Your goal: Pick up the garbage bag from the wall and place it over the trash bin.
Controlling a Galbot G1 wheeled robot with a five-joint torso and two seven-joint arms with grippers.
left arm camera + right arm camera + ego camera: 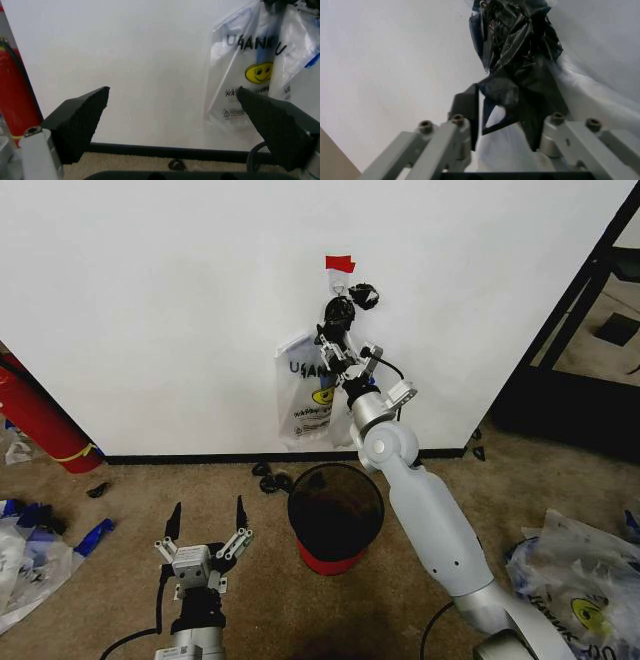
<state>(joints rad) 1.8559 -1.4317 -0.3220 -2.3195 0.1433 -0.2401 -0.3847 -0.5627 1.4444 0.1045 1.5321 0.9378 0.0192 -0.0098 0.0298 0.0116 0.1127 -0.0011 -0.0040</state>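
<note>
The garbage bag, translucent white with black lettering and a yellow smiley, hangs on the white wall below a red tape tab. My right gripper reaches up to its bunched top, beside a small black plastic wad. In the right wrist view the fingers of that gripper are closing around crumpled black plastic and the whitish film. The black mesh trash bin with a red base stands on the floor under the bag. My left gripper hovers open, low and left of the bin; the bag lies ahead of it.
A red cylinder with a yellow band leans at the left of the wall. Loose plastic bags lie on the carpet at right and left. Black scraps sit by the baseboard. A black frame stands at the right.
</note>
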